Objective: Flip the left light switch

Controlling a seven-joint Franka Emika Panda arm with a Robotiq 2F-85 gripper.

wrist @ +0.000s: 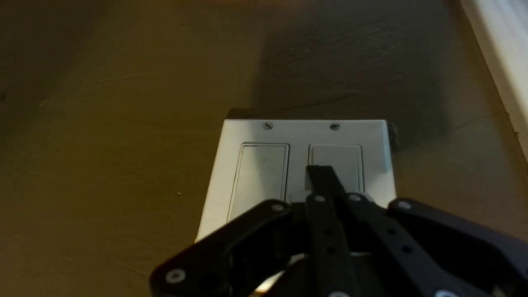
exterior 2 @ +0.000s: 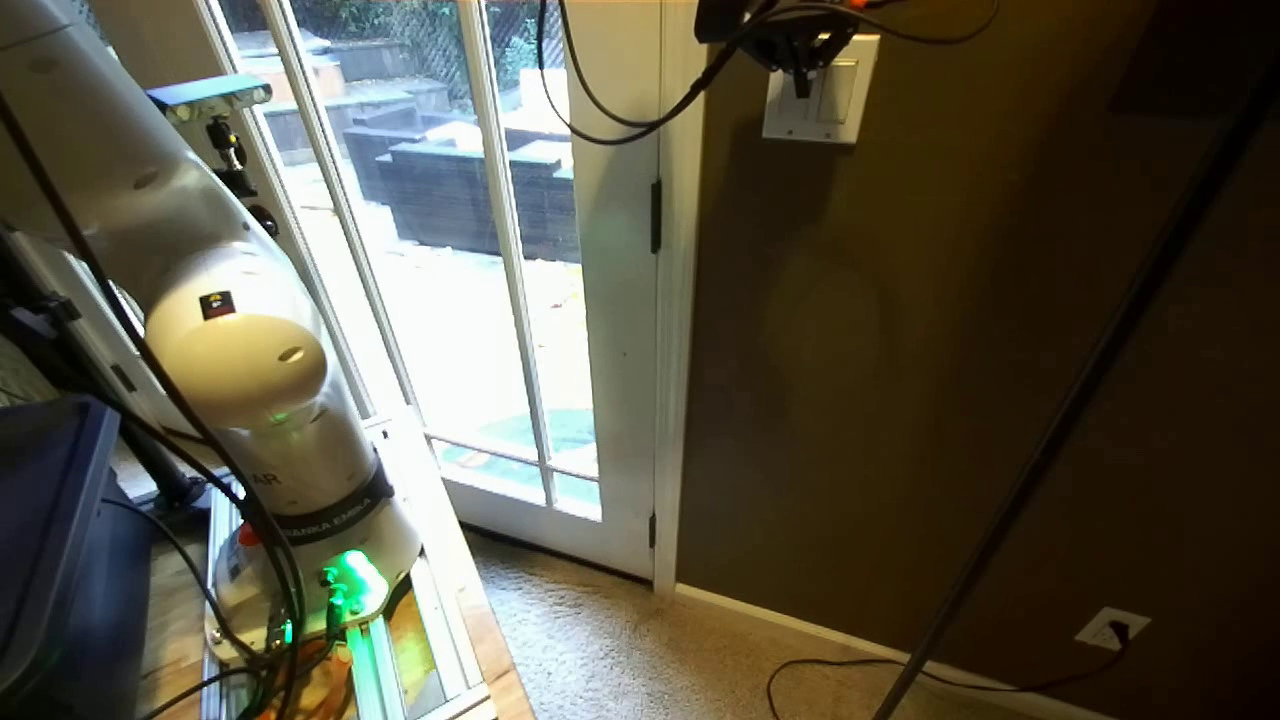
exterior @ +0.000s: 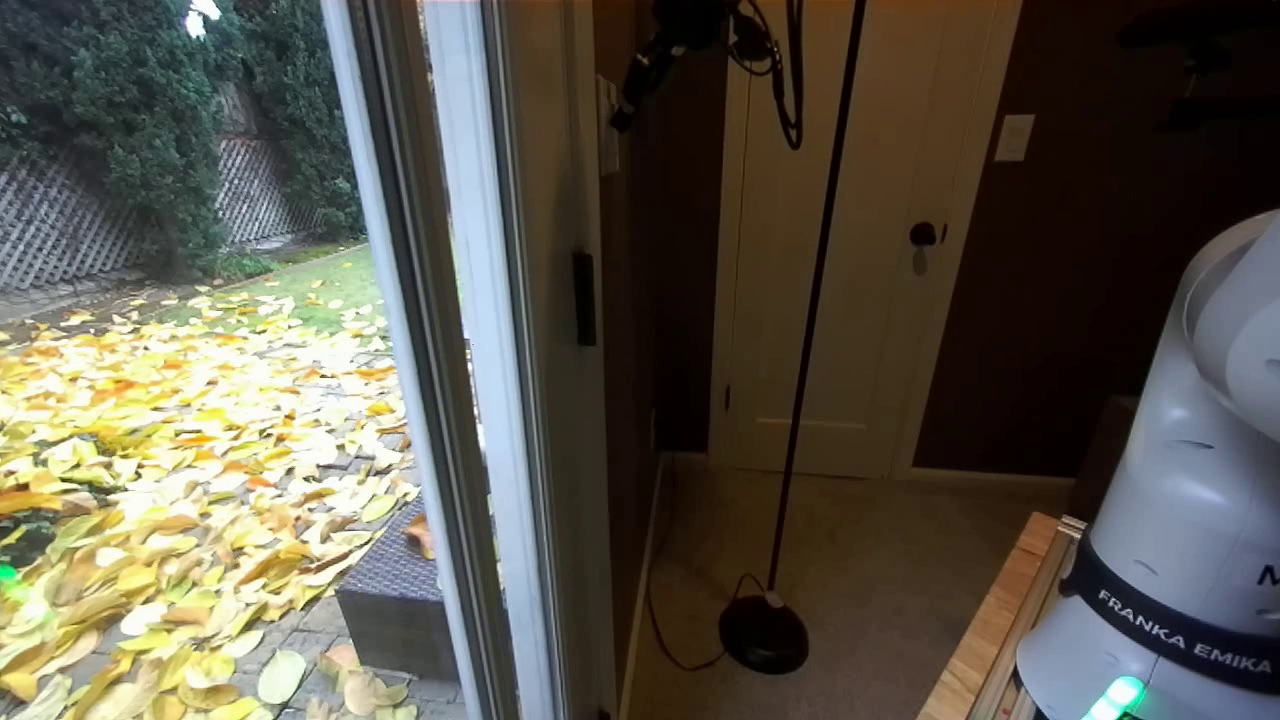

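A white wall plate with two rocker switches shows nearly face-on in an exterior view [exterior 2: 808, 133], as a narrow pale strip in an exterior view [exterior: 609, 150], and in the wrist view [wrist: 304, 136]. The left light switch is the rocker nearer the door frame; it is on the right in the wrist view [wrist: 344, 165], which appears upside down. My gripper [wrist: 321, 168] is shut with its fingertips together, nothing visible between them. The fingertips [exterior 2: 802, 88] lie over the left switch and hide part of it. Contact cannot be told. The gripper also shows in an exterior view [exterior: 622, 120].
The other rocker [wrist: 264, 173] sits beside it on the same plate. A white door frame [exterior 2: 680, 300] and glass door stand close by. A thin black lamp pole [exterior: 815, 300] rises near the wall. Cables [exterior 2: 640, 130] hang from the gripper. A separate wall plate [exterior: 1014, 138] is farther off.
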